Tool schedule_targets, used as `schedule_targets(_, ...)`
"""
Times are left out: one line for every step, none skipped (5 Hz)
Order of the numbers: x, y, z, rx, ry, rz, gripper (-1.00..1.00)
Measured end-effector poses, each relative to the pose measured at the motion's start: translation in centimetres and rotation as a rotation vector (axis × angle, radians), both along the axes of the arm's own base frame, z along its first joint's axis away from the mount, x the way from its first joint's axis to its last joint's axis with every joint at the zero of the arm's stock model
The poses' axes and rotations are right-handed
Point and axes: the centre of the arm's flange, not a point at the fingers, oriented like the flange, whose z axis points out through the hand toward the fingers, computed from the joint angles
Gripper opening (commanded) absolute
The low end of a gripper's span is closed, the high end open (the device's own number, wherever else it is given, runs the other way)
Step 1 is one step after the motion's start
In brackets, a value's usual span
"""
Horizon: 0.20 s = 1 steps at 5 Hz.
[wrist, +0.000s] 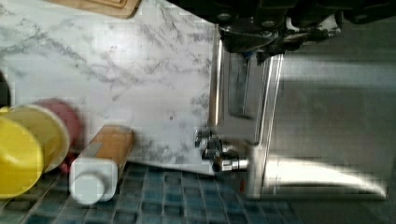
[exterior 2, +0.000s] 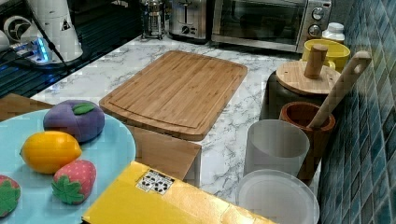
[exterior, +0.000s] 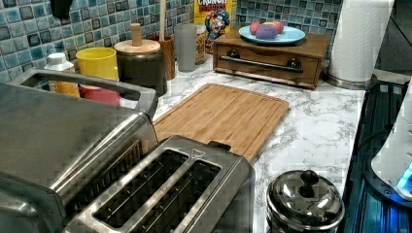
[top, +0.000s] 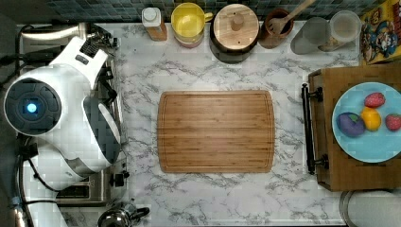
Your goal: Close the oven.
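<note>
In the top view the arm [top: 71, 104] covered the oven [top: 106, 71] at the table's [top: 208, 198] left edge. In the right view the oven [exterior 2: 268, 21] stood far back, door shut. In the wrist view the hand [wrist: 261, 46] hung over its handle [wrist: 215, 79]; I could not tell its grip.

We see a brushed steel oven [exterior 2: 271, 23], a matt wooden cutting board [top: 216, 131] and a glossy marble-patterned counter [top: 227, 198].
</note>
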Motion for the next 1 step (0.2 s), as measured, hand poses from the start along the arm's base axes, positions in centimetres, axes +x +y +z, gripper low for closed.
schedule_targets(0.21,-0.73,2.56,0.025,-0.056,-0.013,-1.00)
